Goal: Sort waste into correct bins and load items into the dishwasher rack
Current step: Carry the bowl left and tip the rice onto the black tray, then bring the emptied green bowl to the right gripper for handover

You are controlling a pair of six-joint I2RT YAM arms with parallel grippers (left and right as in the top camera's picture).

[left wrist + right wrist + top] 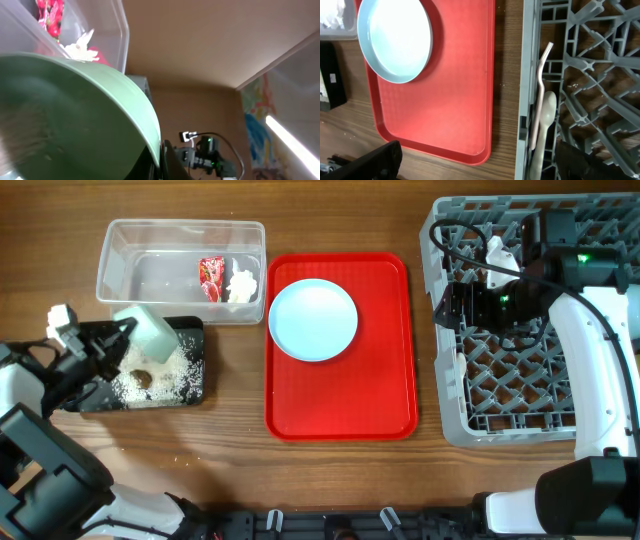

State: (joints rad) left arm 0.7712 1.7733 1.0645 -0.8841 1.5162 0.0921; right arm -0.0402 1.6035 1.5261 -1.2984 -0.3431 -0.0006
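Observation:
My left gripper (122, 335) is shut on the rim of the pale green bowl (150, 332), which is tilted over the black tray (192, 330). Whitish crumbs with a brown bit (160, 380) lie in that tray. The clear tub (110, 270) holds the red wrapper (211, 278) and the white tissue (242, 284). The light blue plate (313, 320) sits on the red tray (340, 395). My right gripper (477, 162) is open and empty over the left edge of the grey rack (500, 380). The white fork (540, 90) and spoon (546, 115) lie in the rack.
The red tray lies between the bins and the rack. In the left wrist view the bowl (75, 115) fills the lower left of the frame. The tub wall (117, 30) shows above it. The blue bowl and yellow cup are not in sight.

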